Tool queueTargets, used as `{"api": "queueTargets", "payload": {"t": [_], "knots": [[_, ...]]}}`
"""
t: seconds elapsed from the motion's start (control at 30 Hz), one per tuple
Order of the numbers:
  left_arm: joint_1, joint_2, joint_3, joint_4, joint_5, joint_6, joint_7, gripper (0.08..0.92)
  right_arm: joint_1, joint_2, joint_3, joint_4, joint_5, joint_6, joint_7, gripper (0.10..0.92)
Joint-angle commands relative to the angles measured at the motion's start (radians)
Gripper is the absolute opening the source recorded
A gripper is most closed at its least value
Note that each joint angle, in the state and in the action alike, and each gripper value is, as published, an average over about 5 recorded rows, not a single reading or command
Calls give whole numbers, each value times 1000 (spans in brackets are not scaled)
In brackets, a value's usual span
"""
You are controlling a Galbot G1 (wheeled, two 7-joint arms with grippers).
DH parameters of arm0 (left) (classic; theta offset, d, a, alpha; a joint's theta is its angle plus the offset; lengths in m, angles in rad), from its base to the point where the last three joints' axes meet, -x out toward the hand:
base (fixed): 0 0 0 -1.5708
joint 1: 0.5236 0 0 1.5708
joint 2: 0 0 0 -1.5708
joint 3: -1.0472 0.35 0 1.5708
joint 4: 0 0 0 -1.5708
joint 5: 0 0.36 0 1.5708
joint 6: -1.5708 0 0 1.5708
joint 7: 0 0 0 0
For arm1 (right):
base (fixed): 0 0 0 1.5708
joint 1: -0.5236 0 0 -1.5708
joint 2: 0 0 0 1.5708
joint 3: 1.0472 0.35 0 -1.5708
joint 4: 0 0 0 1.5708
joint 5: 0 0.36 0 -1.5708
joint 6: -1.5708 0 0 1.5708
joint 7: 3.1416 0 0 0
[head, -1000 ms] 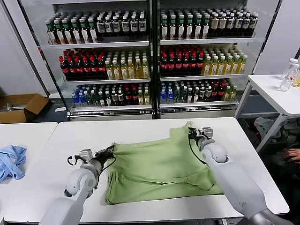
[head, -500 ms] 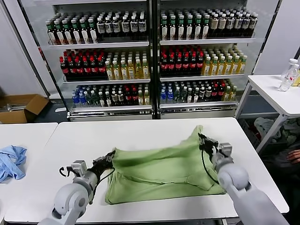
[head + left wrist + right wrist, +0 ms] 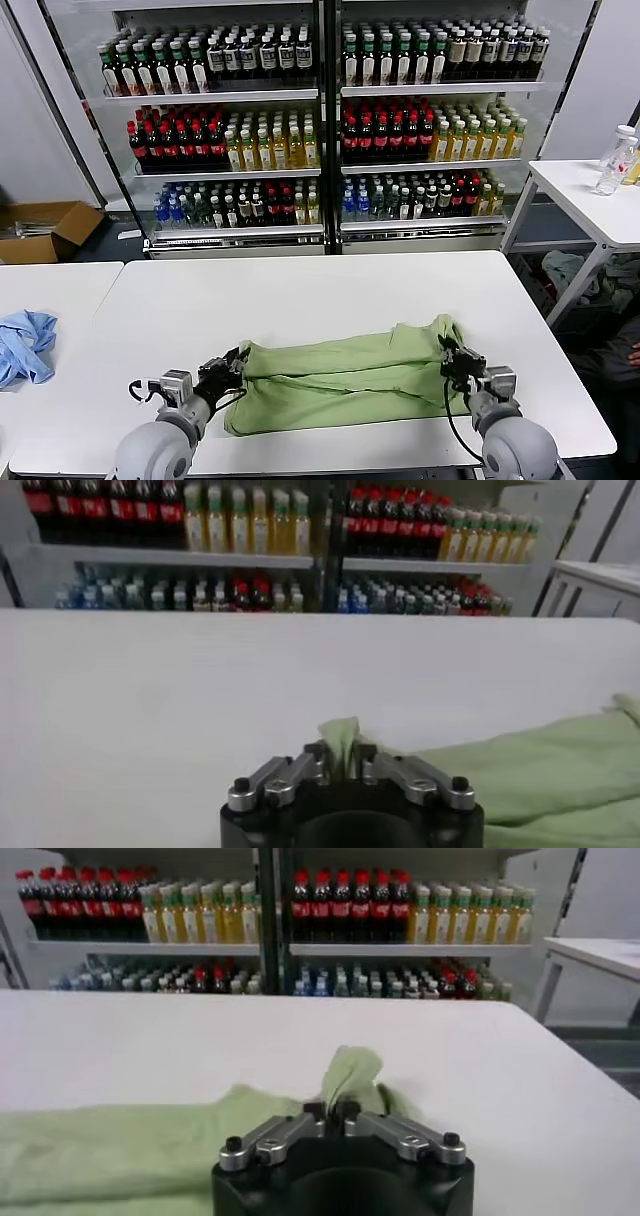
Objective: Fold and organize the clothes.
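The clothes [image 3: 340, 375], one light green shirt, lie folded into a narrow band near the front edge of the white table [image 3: 300, 290]. At the band's left end, my left gripper [image 3: 232, 365] is opening on a pinch of the fabric. The left wrist view shows a green tuft [image 3: 340, 735] standing between the parting jaws of that gripper [image 3: 340, 752]. My right gripper [image 3: 447, 352] is opening at the right end the same way. In the right wrist view a fold of shirt [image 3: 350, 1073] rises from the jaws of this gripper [image 3: 331, 1111].
A light blue garment [image 3: 25, 345] lies on the neighbouring table at the left. Bottle-filled shelves [image 3: 320, 130] stand behind the table. A cardboard box [image 3: 45, 228] sits on the floor at the left, and a side table with a bottle [image 3: 615, 160] stands at the right.
Both grippers have drawn the shirt's far edge toward the table's front, laying it over the near half. The wide spread of cloth is now a narrow folded band.
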Motion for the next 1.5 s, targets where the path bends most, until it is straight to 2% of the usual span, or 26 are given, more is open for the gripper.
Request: {"api": "queueTargets", "payload": {"t": [0.03, 0.3, 0.4, 0.57, 0.8, 0.93, 1.07, 1.2, 1.3, 1.4, 1.5], "knots": [[100, -159, 29, 3, 265, -40, -144, 393, -149, 8, 58, 91, -82, 5, -2, 362], [97, -261, 56, 83, 360, -21, -177, 627, -148, 5, 46, 85, -98, 11, 0, 596], [104, -284, 55, 88, 357, -28, -185, 664, -146, 0, 41, 88, -100, 13, 0, 683], [117, -301, 41, 96, 310, -14, -178, 542, -140, -6, 38, 99, -101, 13, 0, 802], [154, -268, -12, 37, 146, -2, -96, 360, -137, -18, 50, 105, -97, 23, 1, 822], [139, -178, -132, -3, 73, -2, -58, 239, -133, -27, 57, 106, -92, 30, 1, 823], [113, -36, -327, -38, -51, 2, -52, 135, -122, -34, 59, 108, -81, 32, 1, 823], [100, 94, -535, -56, -192, 0, -64, 105, -102, -43, 51, 104, -72, 31, 1, 823], [74, 144, -626, -50, -299, 3, -76, 105, -85, -51, 47, 102, -67, 30, 1, 823], [56, 129, -643, -93, -464, 13, -95, 105, -80, -54, 50, 106, -62, 29, 1, 823], [56, 52, -581, -196, -624, 17, -100, 105, -86, -53, 53, 110, -62, 29, 1, 823]]}}
